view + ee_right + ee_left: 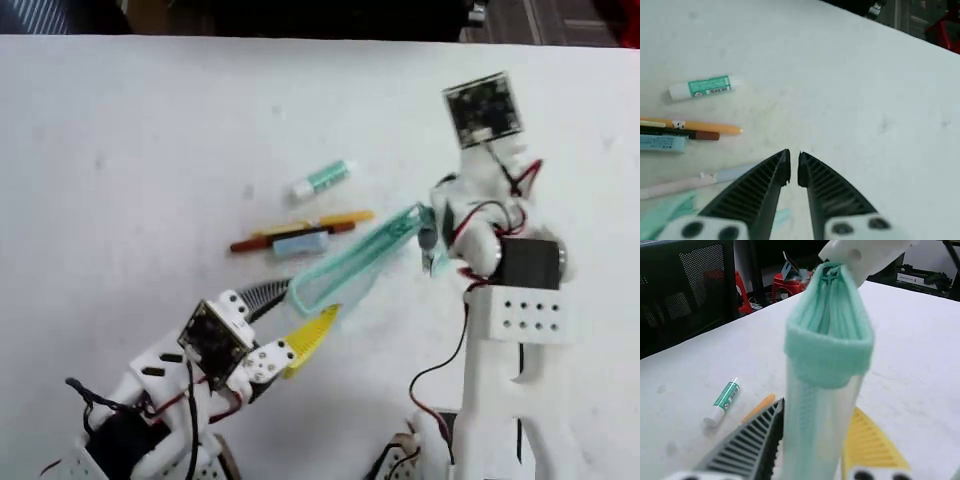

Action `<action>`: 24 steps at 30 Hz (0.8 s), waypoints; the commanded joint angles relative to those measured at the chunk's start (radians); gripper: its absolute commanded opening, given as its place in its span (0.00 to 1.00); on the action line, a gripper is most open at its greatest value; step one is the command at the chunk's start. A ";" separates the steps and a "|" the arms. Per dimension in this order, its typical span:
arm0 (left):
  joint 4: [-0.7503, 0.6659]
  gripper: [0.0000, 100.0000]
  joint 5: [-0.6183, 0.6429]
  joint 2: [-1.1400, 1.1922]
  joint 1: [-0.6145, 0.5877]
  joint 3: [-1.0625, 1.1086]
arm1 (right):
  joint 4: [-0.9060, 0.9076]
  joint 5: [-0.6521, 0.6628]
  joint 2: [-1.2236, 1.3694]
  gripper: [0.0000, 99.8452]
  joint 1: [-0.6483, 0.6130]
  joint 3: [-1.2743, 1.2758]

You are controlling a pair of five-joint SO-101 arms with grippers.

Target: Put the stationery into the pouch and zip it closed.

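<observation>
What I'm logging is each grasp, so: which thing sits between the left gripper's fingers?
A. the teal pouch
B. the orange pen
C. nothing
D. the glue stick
A: in the left wrist view the teal pouch stands between the left gripper's black and yellow fingers, while the glue stick and the orange pen lie on the table.

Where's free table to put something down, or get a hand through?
Bare: wide table left of the glue stick, and the strip beyond it along the far edge. Crowded: pens, eraser and pouch between left hand and right hand.
</observation>
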 commanded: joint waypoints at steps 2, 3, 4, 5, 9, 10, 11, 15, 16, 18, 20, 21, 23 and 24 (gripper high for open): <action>-0.002 0.18 0.011 0.002 0.015 0.002 | 0.064 0.009 -0.012 0.02 -0.127 0.005; -0.002 0.18 0.011 0.002 0.015 0.002 | 0.073 0.009 -0.013 0.02 -0.163 0.002; -0.002 0.18 0.011 0.002 0.015 0.000 | 0.074 0.009 -0.016 0.02 -0.194 0.002; -0.002 0.17 0.011 0.002 0.015 -0.003 | 0.068 0.009 -0.024 0.02 -0.217 0.002; -0.017 0.06 0.005 0.002 0.010 -0.011 | 0.027 0.009 -0.056 0.02 -0.211 0.002; -0.020 0.02 0.003 0.002 0.010 -0.014 | 0.022 0.009 -0.062 0.02 -0.194 0.003; -0.023 0.02 0.003 0.002 0.008 -0.018 | 0.021 0.009 -0.067 0.02 -0.174 0.003; -0.017 0.02 0.002 0.002 -0.051 -0.054 | 0.021 0.011 -0.070 0.02 -0.079 0.003; -0.017 0.02 0.002 0.002 -0.093 -0.074 | 0.021 0.011 -0.065 0.03 -0.058 0.006; -0.017 0.02 0.002 0.002 -0.216 -0.132 | 0.022 0.012 -0.065 0.03 -0.024 0.011; -0.017 0.02 0.002 0.002 -0.358 -0.192 | 0.028 0.012 -0.065 0.03 -0.001 0.011; -0.017 0.02 0.002 0.002 -0.430 -0.216 | 0.030 0.012 -0.065 0.03 0.004 0.012; -0.015 0.02 0.002 0.002 -0.550 -0.253 | 0.044 0.011 -0.065 0.03 0.001 0.012; -0.015 0.02 0.003 0.002 -0.593 -0.267 | 0.053 0.011 -0.064 0.03 -0.012 0.012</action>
